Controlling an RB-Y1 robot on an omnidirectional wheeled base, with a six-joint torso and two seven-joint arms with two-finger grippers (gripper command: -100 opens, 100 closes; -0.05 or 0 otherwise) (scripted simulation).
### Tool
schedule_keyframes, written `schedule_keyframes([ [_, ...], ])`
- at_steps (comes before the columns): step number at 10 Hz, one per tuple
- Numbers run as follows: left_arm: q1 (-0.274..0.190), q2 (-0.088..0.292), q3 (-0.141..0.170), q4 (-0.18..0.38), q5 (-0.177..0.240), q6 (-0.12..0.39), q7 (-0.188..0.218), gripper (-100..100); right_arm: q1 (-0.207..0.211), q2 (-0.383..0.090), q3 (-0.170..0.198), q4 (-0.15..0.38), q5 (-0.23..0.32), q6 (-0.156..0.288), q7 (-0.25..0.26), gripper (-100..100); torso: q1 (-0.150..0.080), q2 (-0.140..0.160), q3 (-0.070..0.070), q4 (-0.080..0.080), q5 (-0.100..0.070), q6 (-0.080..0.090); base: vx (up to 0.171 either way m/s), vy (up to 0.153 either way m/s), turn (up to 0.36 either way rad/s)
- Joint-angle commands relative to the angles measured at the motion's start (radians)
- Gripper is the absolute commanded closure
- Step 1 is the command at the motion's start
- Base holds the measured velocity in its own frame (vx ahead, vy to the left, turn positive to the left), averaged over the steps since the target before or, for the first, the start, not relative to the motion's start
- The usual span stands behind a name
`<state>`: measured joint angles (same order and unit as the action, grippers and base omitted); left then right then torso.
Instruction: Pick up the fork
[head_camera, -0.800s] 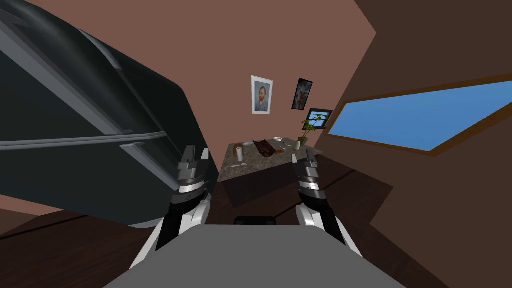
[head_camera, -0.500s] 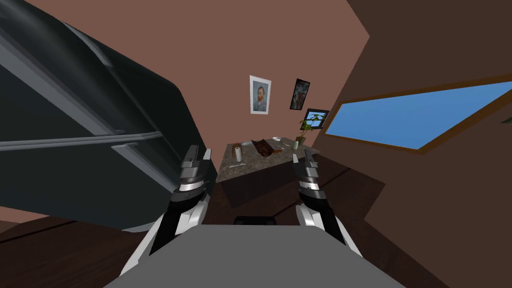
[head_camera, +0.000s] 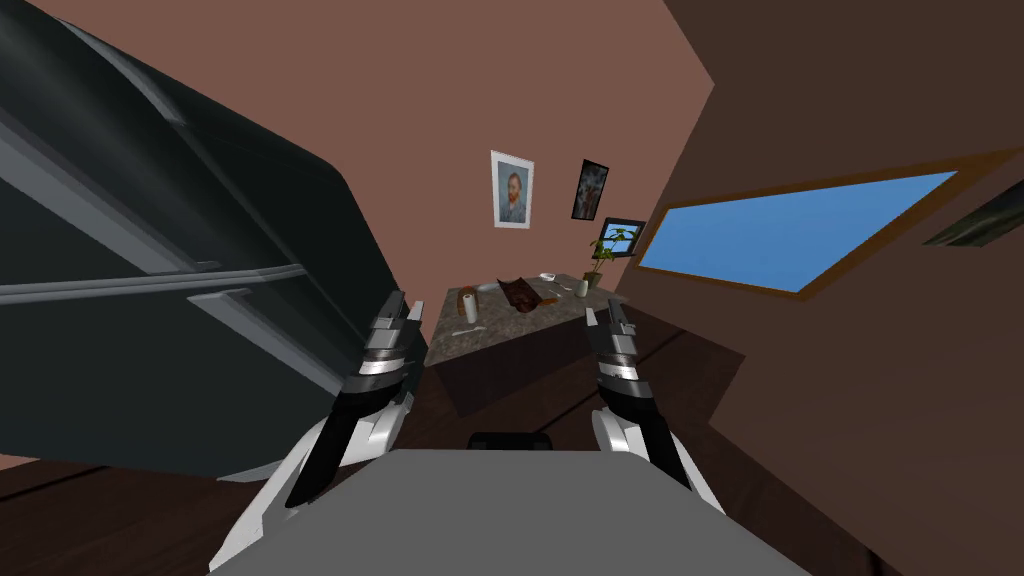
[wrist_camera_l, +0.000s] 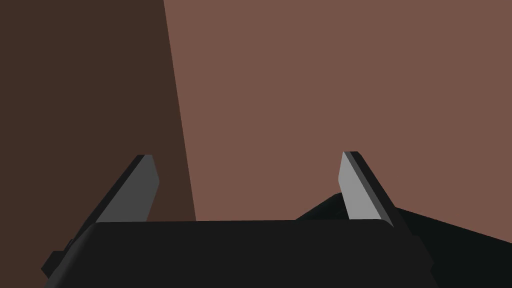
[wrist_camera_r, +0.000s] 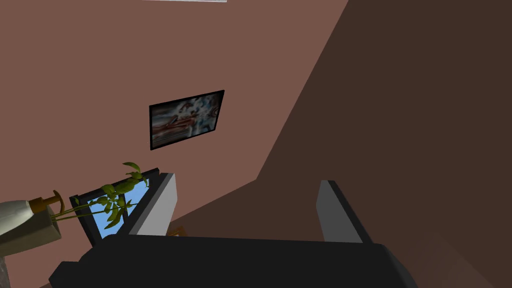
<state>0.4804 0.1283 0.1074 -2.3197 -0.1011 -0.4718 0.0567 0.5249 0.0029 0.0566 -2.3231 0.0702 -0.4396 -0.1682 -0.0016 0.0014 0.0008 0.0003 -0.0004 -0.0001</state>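
A stone-topped table (head_camera: 495, 335) stands ahead against the brown wall. A thin pale utensil (head_camera: 467, 328) lies near its front left corner, too small to tell whether it is the fork. Behind it stands a white roll (head_camera: 468, 306), with a brown object (head_camera: 520, 293), a white bowl (head_camera: 547, 276) and a vase with a plant (head_camera: 583, 287) further back. My left gripper (head_camera: 403, 305) (wrist_camera_l: 248, 156) and right gripper (head_camera: 603, 312) (wrist_camera_r: 247, 179) are raised in front of my chest, short of the table. Both are open and hold nothing.
A large dark cabinet with grey handles (head_camera: 150, 290) looms close on my left. A blue window (head_camera: 790, 235) sits in the right wall. Dark wood floor (head_camera: 560, 380) lies between me and the table. The vase with the plant (wrist_camera_r: 30, 225) shows beside my right fingers.
My view has swung, so the table, pictures and window have slid a little left in the picture. My left arm has swung outward a little and its gripper has tilted, my right arm keeps its raised pose, and both grippers stay open.
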Motion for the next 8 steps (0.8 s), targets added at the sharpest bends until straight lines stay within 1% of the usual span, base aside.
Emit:
schedule_keyframes([
  [1, -0.005, 0.019, 0.020, 0.004, 0.004, 0.050, 0.007, -100, 0.000, 0.000, 0.000, 0.000, 0.000, 0.000, 0.000, 0, 0.000, 0.000, 0.000, 0.000, 0.000, 0.000, -0.018, -0.034, -0.089],
  [2, -0.012, 0.035, 0.041, 0.010, 0.009, 0.081, 0.014, -100, 0.000, 0.000, 0.000, 0.000, 0.000, 0.000, 0.000, 0, 0.000, 0.000, 0.000, 0.000, 0.000, 0.000, -0.033, -0.050, -0.187],
  [3, -0.012, 0.035, 0.041, 0.010, 0.009, 0.108, 0.014, -100, 0.000, 0.000, 0.000, 0.000, 0.000, 0.000, 0.000, 0, -0.001, 0.001, 0.000, 0.000, 0.000, 0.000, -0.021, -0.038, -0.061],
  [4, -0.019, 0.050, 0.063, 0.017, 0.015, 0.136, 0.021, -100, 0.000, 0.000, 0.000, 0.000, 0.000, 0.000, 0.000, 0, -0.001, 0.000, 0.000, 0.000, 0.000, 0.000, -0.018, -0.047, -0.108],
  [5, -0.019, 0.050, 0.063, 0.017, 0.015, 0.157, 0.021, -100, 0.000, 0.000, 0.000, 0.000, 0.000, 0.000, 0.000, 0, -0.001, 0.000, 0.000, 0.000, 0.000, 0.000, -0.016, -0.033, -0.054],
  [6, -0.019, 0.050, 0.063, 0.017, 0.015, 0.163, 0.021, -100, 0.000, 0.000, 0.000, 0.000, 0.000, 0.000, 0.000, 0, -0.001, 0.000, 0.000, 0.000, 0.000, 0.000, -0.006, -0.014, 0.008],
  [7, -0.026, 0.065, 0.087, 0.024, 0.021, 0.204, 0.029, -100, 0.000, 0.000, 0.000, 0.000, 0.000, 0.000, 0.000, 0, 0.001, -0.001, 0.000, 0.000, 0.000, 0.000, -0.011, -0.033, -0.131],
  [8, -0.026, 0.065, 0.087, 0.024, 0.021, 0.220, 0.029, -100, 0.000, 0.000, 0.000, 0.000, 0.000, 0.000, 0.000, 0, 0.000, 0.000, 0.000, 0.000, 0.000, 0.000, -0.013, -0.030, -0.082],
])
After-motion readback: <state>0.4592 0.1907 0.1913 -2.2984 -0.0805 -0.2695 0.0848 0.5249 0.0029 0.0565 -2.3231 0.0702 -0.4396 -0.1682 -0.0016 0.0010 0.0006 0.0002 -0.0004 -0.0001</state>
